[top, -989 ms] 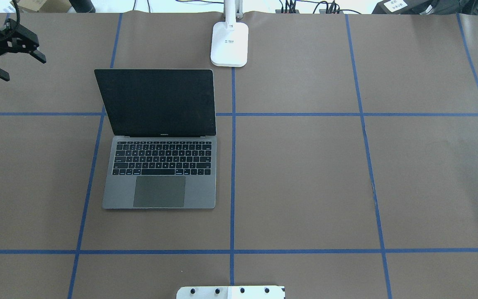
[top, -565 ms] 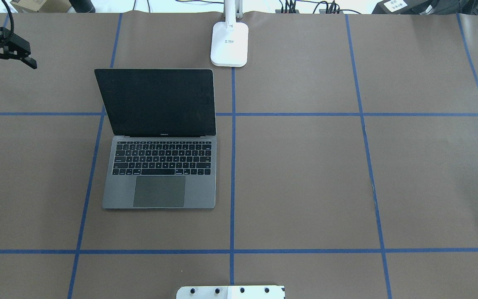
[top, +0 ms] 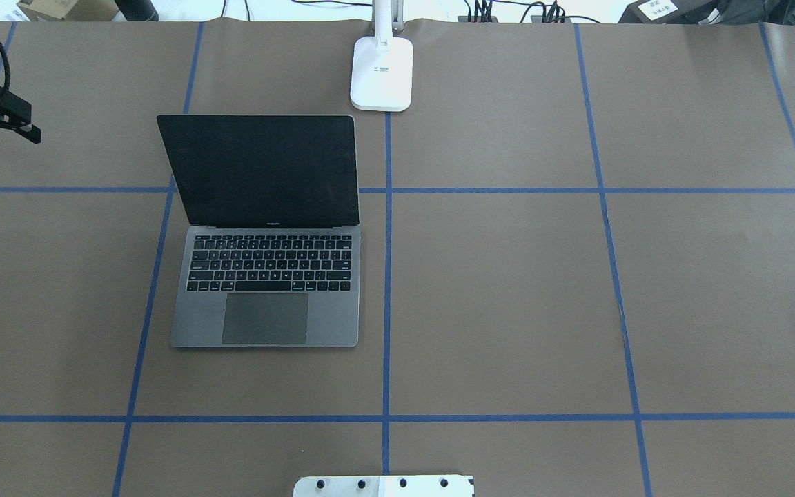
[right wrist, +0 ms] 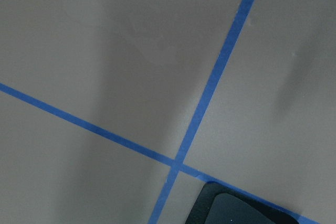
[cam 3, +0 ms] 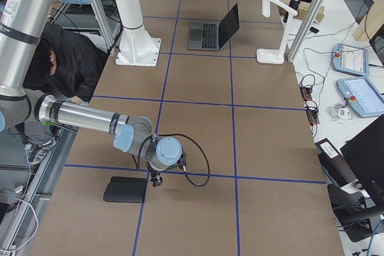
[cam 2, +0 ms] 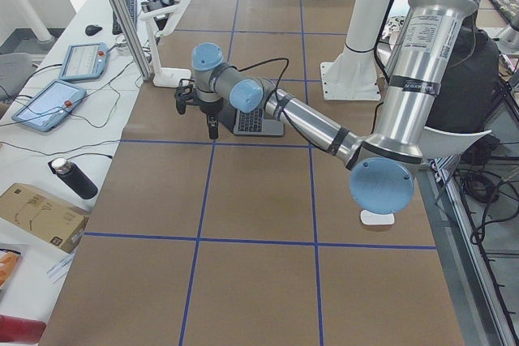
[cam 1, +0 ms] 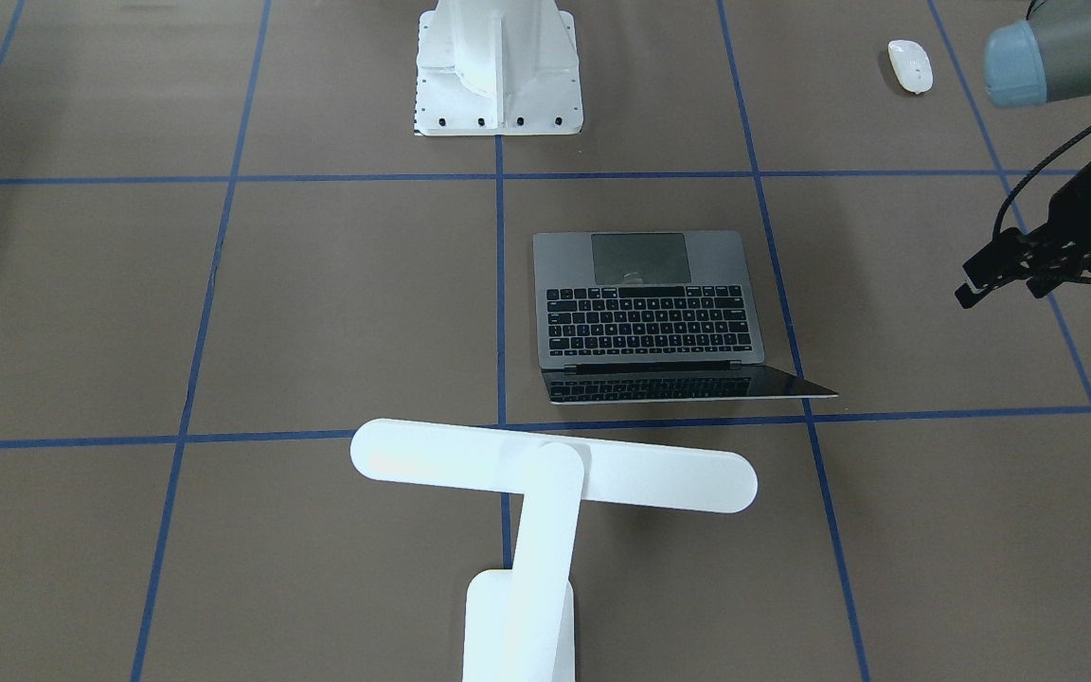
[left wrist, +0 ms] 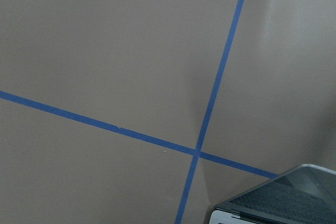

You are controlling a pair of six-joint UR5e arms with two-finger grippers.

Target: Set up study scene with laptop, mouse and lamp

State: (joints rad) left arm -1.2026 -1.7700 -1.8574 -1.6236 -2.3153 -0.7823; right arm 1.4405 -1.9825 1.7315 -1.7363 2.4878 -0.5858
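Note:
The grey laptop (top: 266, 276) stands open left of the table's middle, its dark screen (top: 263, 169) tilted back; a corner of it shows in the left wrist view (left wrist: 283, 200). The white lamp stands at the far edge on its base (top: 381, 72), its bar head (cam 1: 555, 474) over the table beyond the laptop. The white mouse (cam 1: 911, 66) lies on the robot's left side near its base. My left gripper (top: 1, 141) is open and empty, at the far left, well clear of the laptop. My right gripper (cam 3: 155, 179) shows only in the exterior left and right views; it is open.
A flat black pad (cam 3: 125, 190) lies beside the right gripper and shows in the right wrist view (right wrist: 247, 211). The white ribbed pedestal (cam 1: 498, 66) stands at the robot's base. Blue tape lines grid the brown table. Tablets and cables lie beyond the far edge.
My left gripper has moved left, toward the edge of the overhead view, and a little closer to the robot. It stays open. Laptop and lamp have not moved.

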